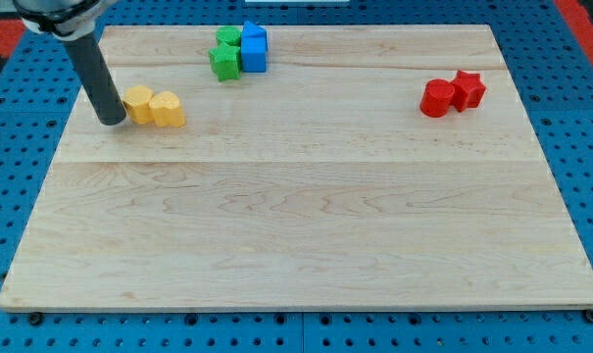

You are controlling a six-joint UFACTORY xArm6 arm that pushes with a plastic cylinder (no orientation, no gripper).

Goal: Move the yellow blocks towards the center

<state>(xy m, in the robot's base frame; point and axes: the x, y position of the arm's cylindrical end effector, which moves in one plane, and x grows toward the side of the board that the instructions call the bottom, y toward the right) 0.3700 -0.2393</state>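
Observation:
Two yellow blocks lie side by side at the view's upper left of the wooden board: a yellow hexagon-like block and a yellow rounded block touching its right side. My tip stands just left of the hexagon-like block, touching or nearly touching its left side. The dark rod rises from the tip toward the view's top left corner.
Two green blocks and two blue blocks cluster at the view's top middle. A red cylinder and a red star-shaped block sit together at the upper right. Blue pegboard surrounds the board.

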